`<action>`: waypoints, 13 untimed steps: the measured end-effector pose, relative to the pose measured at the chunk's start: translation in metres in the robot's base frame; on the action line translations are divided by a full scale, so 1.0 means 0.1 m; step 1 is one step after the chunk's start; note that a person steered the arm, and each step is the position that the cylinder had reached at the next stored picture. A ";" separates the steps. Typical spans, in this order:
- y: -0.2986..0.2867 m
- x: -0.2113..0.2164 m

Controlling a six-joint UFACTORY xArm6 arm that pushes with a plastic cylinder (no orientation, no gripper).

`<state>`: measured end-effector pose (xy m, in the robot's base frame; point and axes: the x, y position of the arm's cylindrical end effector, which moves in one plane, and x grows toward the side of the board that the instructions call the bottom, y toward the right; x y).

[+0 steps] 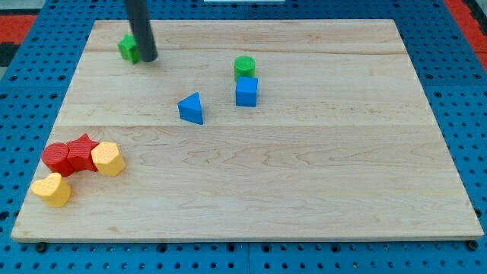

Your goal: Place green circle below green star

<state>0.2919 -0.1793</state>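
Observation:
The green circle stands about midway between the board's left and right edges near the view's top, touching the blue cube just below it. The green star lies at the upper left, partly hidden behind my rod. My tip rests on the board against the star's right side, far to the left of the green circle.
A blue triangle lies left of the blue cube. At the lower left sit a red circle, a red star, a yellow hexagon and a yellow heart. The wooden board lies on a blue pegboard.

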 end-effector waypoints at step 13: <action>1.23 0.81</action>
<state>0.3727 -0.0562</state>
